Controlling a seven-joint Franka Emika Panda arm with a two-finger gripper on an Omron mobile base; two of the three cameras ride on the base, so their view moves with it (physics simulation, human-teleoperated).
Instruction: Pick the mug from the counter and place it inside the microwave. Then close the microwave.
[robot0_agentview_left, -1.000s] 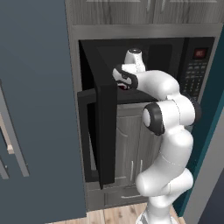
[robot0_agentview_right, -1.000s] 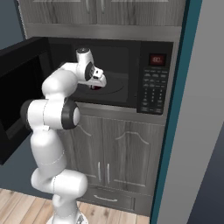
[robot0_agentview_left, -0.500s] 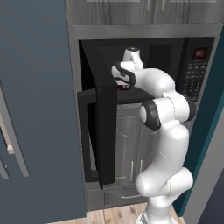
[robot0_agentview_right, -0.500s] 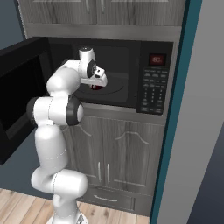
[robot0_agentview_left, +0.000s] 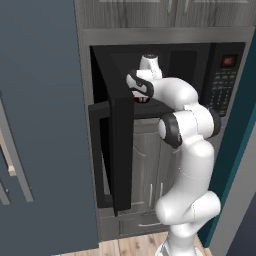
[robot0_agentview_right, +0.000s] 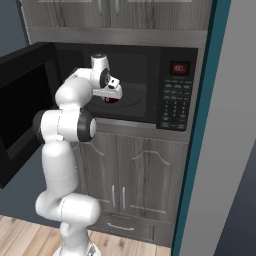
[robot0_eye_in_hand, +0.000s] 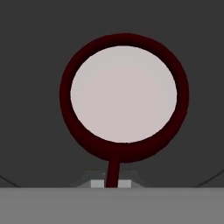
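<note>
Pincer (robot0_agentview_right: 112, 98) fingertips are mostly hidden by the hand in both base views, and in the hand view just two pale stubs show either side of the mug (robot0_eye_in_hand: 124, 96) handle, so the pincer is clamped shut on that handle. The mug is only a small maroon patch (robot0_agentview_right: 110, 99) under the hand, upright, inside the microwave (robot0_agentview_right: 150, 85) cavity; contact with the floor can't be told. Arm rises, elbow bent, forearm reaching into the cavity past the open door (robot0_agentview_left: 118, 150), hand pointing down.
</note>
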